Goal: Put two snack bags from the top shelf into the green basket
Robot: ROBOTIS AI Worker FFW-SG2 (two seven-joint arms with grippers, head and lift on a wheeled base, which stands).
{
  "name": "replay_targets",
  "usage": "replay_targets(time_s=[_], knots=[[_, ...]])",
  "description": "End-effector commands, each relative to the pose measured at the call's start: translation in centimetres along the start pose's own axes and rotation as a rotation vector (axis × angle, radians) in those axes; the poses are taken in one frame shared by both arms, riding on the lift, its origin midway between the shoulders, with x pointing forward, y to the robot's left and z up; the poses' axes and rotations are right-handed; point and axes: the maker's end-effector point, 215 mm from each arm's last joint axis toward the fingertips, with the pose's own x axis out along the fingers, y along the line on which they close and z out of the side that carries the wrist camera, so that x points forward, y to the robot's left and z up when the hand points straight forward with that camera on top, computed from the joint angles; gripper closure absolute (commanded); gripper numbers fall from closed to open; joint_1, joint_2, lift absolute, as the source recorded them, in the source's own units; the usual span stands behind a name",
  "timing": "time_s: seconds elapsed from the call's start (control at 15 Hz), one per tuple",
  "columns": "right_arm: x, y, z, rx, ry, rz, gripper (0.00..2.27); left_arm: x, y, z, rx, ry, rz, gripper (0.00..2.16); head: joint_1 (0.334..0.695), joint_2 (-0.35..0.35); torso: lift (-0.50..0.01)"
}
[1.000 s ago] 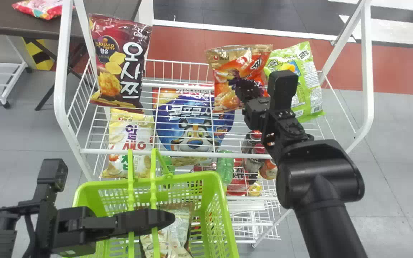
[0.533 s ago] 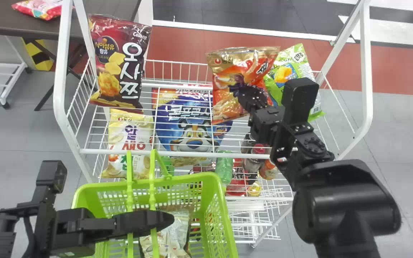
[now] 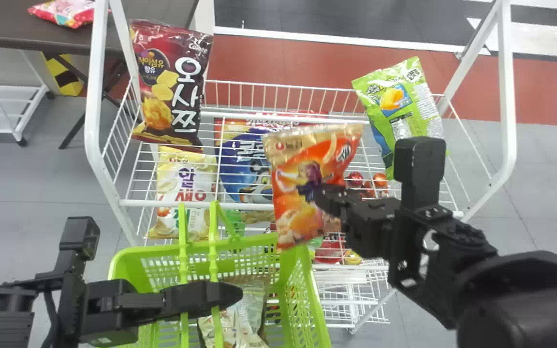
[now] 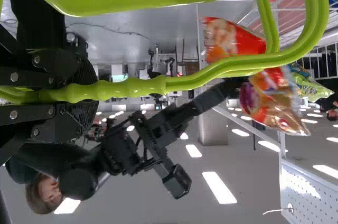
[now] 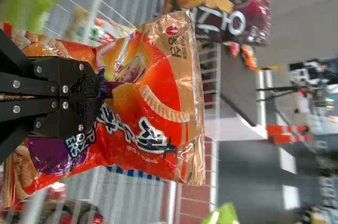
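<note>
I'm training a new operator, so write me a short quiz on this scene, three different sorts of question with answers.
1. Multiple choice. Which bag does the right gripper hold?
a) the dark red bag
b) the orange bag
c) the blue bag

2. True or false: the left gripper is shut on the handle of the green basket.

3. Fill in the colour: in the head view, a ____ snack bag stands toward the right end of the top shelf.

Key: 1 b; 2 true; 3 green.
</note>
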Motion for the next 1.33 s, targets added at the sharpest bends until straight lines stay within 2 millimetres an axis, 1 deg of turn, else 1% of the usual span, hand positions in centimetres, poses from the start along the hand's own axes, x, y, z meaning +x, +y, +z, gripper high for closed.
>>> replay_targets(time_s=[0.0, 0.07, 0.2, 0.27, 0.33, 0.4, 0.47, 0.53, 0.6, 0.67, 0.73, 0.8, 0.87, 0.93, 1.0, 1.07, 1.13, 1.27], knots=[[-1.3, 2.4, -3.7, 0.014, 0.131, 0.051, 2.25, -0.4, 0.1, -0.2, -0.011, -0.011, -0.005, 2.14, 0.695, -0.087, 0.0], [-1.4, 3.9, -4.8, 0.01, 0.156, 0.086, 2.25, -0.5, 0.1, -0.2, -0.013, -0.015, -0.008, 2.14, 0.695, -0.081, 0.0], [-1.8, 7.9, -6.8, 0.037, 0.191, 0.195, 2.25, -0.4, 0.1, -0.4, -0.019, -0.016, -0.015, 2.14, 0.695, -0.059, 0.0], [-2.0, 9.6, -7.2, 0.044, 0.2, 0.238, 2.25, -0.4, 0.1, -0.6, -0.024, -0.018, -0.02, 2.14, 0.695, -0.016, 0.0], [-2.2, 11.4, -8.1, 0.046, 0.225, 0.276, 2.25, -0.4, 0.1, -0.7, -0.027, -0.019, -0.024, 2.14, 0.695, 0.006, 0.0], [-2.4, 12.4, -9.2, 0.051, 0.257, 0.299, 2.25, -0.3, 0.0, -0.7, -0.024, -0.018, -0.025, 2.14, 0.695, 0.029, 0.0], [-2.1, 13.2, -10.3, 0.05, 0.282, 0.314, 2.25, -0.4, 0.0, -0.7, -0.023, -0.019, -0.023, 2.14, 0.695, 0.056, 0.0], [-1.8, 13.8, -11.8, 0.052, 0.317, 0.324, 2.25, -0.4, -0.1, -0.6, -0.022, -0.02, -0.025, 2.14, 0.695, 0.081, 0.0], [-1.2, 13.7, -13.5, 0.047, 0.354, 0.312, 2.04, -0.4, -0.1, -0.6, -0.02, -0.019, -0.025, 2.14, 0.695, 0.118, 0.0], [-0.6, 13.1, -14.5, 0.018, 0.363, 0.287, 1.3, -0.5, -0.1, -0.7, -0.021, -0.021, -0.024, 2.14, 0.695, 0.134, 0.0], [0.4, 11.9, -14.6, -0.042, 0.34, 0.235, 0.03, -0.5, -0.1, -0.7, -0.021, -0.021, -0.024, 2.14, 0.695, 0.142, 0.0], [1.7, 10.9, -13.1, -0.081, 0.259, 0.192, 0.0, -0.5, -0.1, -0.7, -0.021, -0.021, -0.026, 2.14, 0.695, 0.145, 0.0], [2.4, 10.2, -11.8, -0.101, 0.191, 0.172, 0.0, -0.5, -0.1, -0.7, -0.023, -0.021, -0.026, 2.14, 0.695, 0.143, 0.0], [2.8, 9.4, -9.2, -0.108, 0.079, 0.16, 0.05, -0.5, -0.1, -0.7, -0.024, -0.023, -0.025, 2.14, 0.695, 0.137, 0.0], [2.9, 8.6, -6.2, -0.122, -0.046, 0.138, 0.07, -0.5, -0.1, -0.7, -0.024, -0.023, -0.027, 2.14, 0.695, 0.119, 0.0], [2.8, 7.7, -3.9, -0.133, -0.148, 0.113, 0.08, -0.6, 0.0, -0.7, -0.027, -0.023, -0.026, 2.14, 0.695, 0.109, 0.0], [2.5, 6.6, -2.4, -0.136, -0.217, 0.078, 0.08, -0.5, 0.0, -0.8, -0.027, -0.023, -0.026, 2.14, 0.695, 0.095, 0.0], [1.8, 4.1, 0.0, -0.143, -0.346, -0.002, 0.08, -0.7, 0.1, -0.8, -0.029, -0.027, -0.025, 2.14, 0.695, 0.051, 0.0]])
